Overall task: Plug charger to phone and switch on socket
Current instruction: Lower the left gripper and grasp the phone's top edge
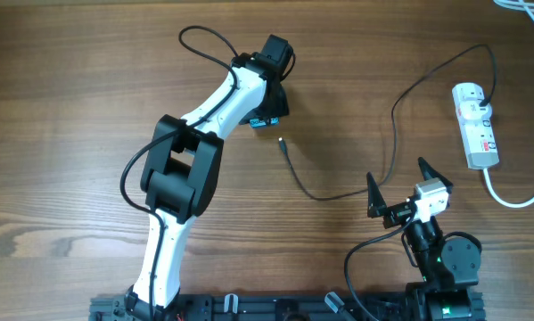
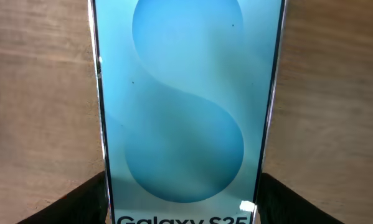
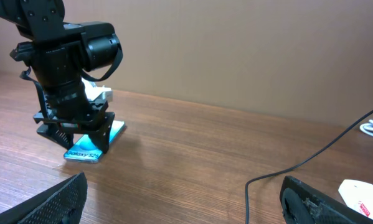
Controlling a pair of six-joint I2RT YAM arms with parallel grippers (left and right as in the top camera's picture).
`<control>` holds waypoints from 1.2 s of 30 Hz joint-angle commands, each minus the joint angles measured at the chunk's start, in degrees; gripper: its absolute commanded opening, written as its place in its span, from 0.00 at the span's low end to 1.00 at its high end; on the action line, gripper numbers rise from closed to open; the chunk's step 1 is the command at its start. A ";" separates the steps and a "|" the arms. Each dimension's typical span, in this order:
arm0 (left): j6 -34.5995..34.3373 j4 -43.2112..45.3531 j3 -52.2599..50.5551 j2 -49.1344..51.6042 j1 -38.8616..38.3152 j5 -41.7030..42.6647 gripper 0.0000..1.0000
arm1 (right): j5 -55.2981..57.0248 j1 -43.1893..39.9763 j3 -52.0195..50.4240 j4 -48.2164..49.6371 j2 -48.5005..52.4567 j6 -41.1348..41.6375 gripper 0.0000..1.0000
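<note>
So, looking down from overhead, the big brown wood-grain table (image 1: 70, 107) filled the whole shot. The white-and-black left arm (image 1: 209, 111) reached from the 6 o'clock edge up toward 12 o'clock, and its left gripper (image 3: 79, 138) sat right down over the phone. The fingers (image 2: 74, 202) were tight against both long edges, so it looked clamped on it to me. The shorter black right arm (image 1: 440, 254) sat near 5 o'clock. Its right gripper (image 1: 398, 183) had its jaws spread wide with nothing between them. Over at 3 o'clock lay the socket (image 1: 474, 125), a white elongated power strip with little red switch marks and a white plug block at its 12 o'clock end. A thick white lead (image 1: 507, 192) curled off its 6 o'clock end. The phone (image 2: 186, 112), a small flat rectangle with a bright turquoise-blue screen, a pale edge and "Galaxy S25" lettering, lay flat on the wood just toward 12 o'clock from the table's middle. It was mostly hidden under the left wrist in the overhead view. The charger (image 1: 400, 98), a long thin black cable, ran from the socket's 12 o'clock end, looped down past the right gripper and then swung back up. Its tiny black connector tip (image 1: 281, 141) lay on the wood at roughly 5 o'clock from the phone, near it but not touching.
</note>
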 commanded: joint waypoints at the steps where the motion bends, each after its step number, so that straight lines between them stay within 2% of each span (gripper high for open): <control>1: 0.04 -2.49 -0.72 1.36 -0.37 -0.37 0.71 | -0.52 -0.28 -0.07 0.15 -0.26 -0.39 1.00; 4: 0.04 -7.39 -0.72 1.36 -0.37 -0.37 0.71 | -0.52 -0.28 -0.07 0.13 -0.26 -0.42 1.00; 10: 0.04 -24.37 -0.72 1.36 -0.37 -0.35 0.69 | -0.52 -0.28 -0.07 0.13 -0.26 -0.42 1.00; 14: 0.02 -29.42 -0.72 1.36 -0.37 -0.35 0.71 | -0.52 -0.28 -0.07 0.13 -0.26 -0.39 1.00; 29: 0.02 -31.34 -0.74 1.36 -0.37 -0.35 0.73 | -0.52 -0.28 -0.07 0.13 -0.26 -0.42 1.00; 36: 0.02 -31.23 -0.74 1.36 -0.37 -0.35 0.82 | -0.52 -0.28 -0.07 0.15 -0.26 -0.42 1.00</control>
